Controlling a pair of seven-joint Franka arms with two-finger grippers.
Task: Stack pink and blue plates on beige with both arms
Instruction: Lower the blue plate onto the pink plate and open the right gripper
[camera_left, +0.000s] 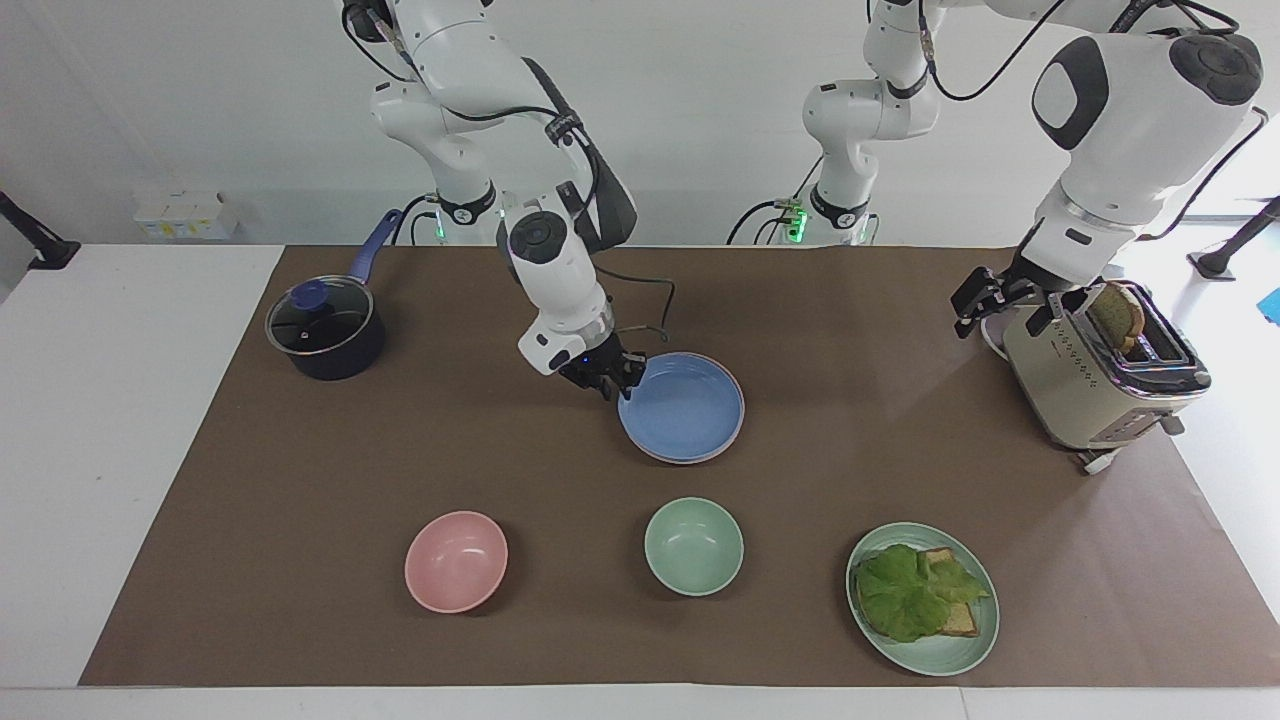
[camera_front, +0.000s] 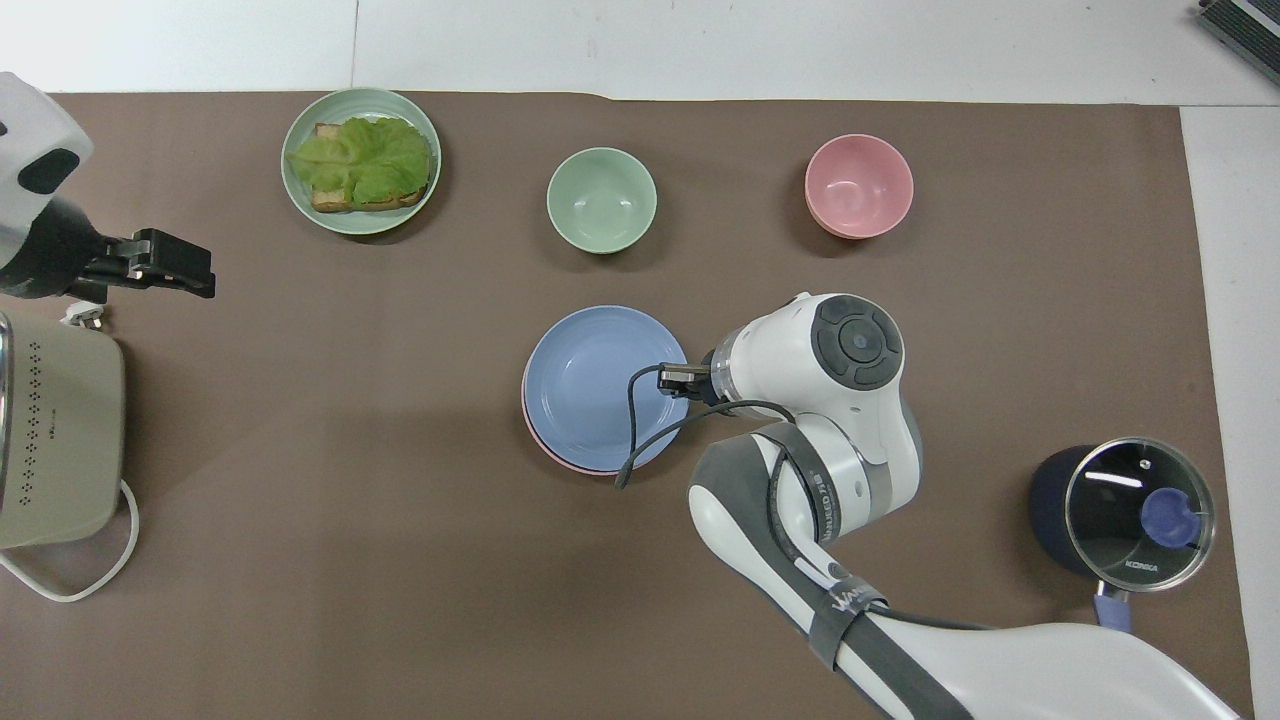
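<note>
The blue plate (camera_left: 683, 408) (camera_front: 600, 385) lies flat on the pink plate (camera_front: 545, 452), whose rim shows as a thin sliver under it, in the middle of the brown mat. No beige plate shows; whatever lies under the pink plate is covered. My right gripper (camera_left: 614, 379) is low at the blue plate's rim, on the side toward the right arm's end of the table. From overhead its wrist (camera_front: 850, 350) hides most of it. My left gripper (camera_left: 968, 308) (camera_front: 200, 278) waits open and empty in the air beside the toaster.
A beige toaster (camera_left: 1100, 380) with bread stands at the left arm's end. A lidded dark pot (camera_left: 325, 330) stands at the right arm's end. Farthest from the robots are a pink bowl (camera_left: 456, 561), a green bowl (camera_left: 693, 546) and a green plate (camera_left: 922, 598) with lettuce and toast.
</note>
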